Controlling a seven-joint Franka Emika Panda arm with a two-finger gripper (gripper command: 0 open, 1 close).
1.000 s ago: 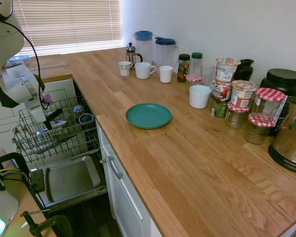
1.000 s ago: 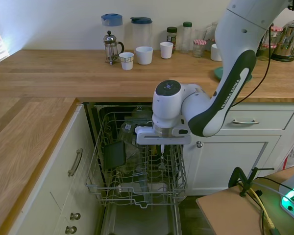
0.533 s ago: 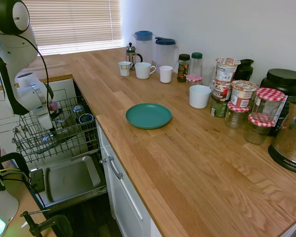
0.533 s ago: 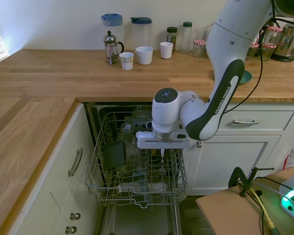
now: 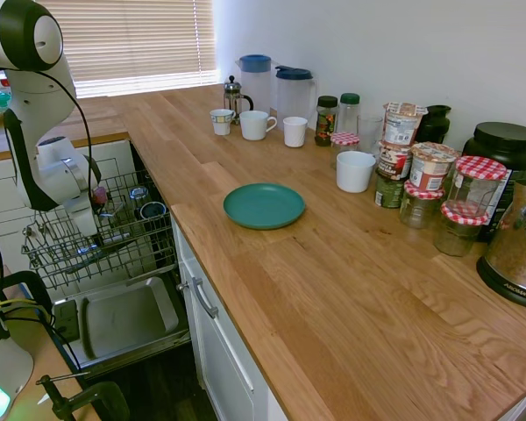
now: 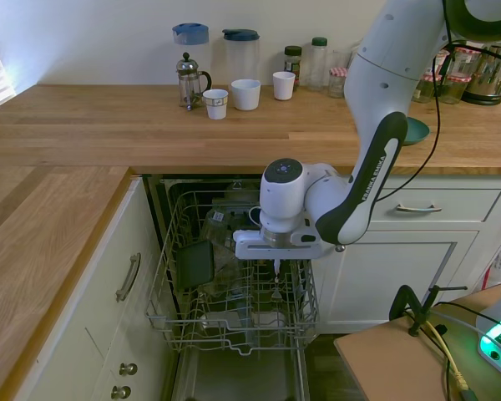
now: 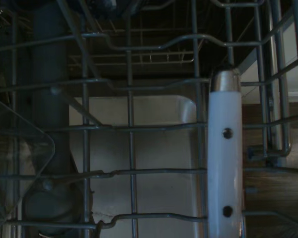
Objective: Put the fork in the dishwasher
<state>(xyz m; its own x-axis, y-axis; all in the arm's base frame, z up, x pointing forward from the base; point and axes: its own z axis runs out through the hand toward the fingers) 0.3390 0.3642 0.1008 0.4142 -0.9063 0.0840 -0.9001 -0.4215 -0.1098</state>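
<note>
The dishwasher stands open below the wooden counter, its grey wire rack [image 6: 177,322] pulled out over the dropped steel door [image 5: 123,320]. My gripper [image 6: 277,261] hangs low over the right side of the rack [image 5: 44,260], pointing down. It is shut on the fork [image 6: 277,272], which shows as a slim pale piece hanging from it between the wires. In the wrist view the fork [image 7: 224,158] appears close up as a pale riveted handle with a shiny metal end, lying among the rack wires. The gripper [image 5: 91,223] is partly hidden by the arm in the first exterior view.
A black dish [image 6: 194,265] and clear glassware [image 7: 15,163] sit in the rack. A teal plate [image 5: 264,205], mugs [image 5: 256,124], a French press [image 5: 234,95], jugs and several jars [image 5: 438,189] stand on the counter. White drawers [image 6: 417,207] flank the rack.
The gripper has sunk lower toward the rack and shifted slightly, with the fork still in it. The upper arm has shifted only slightly.
</note>
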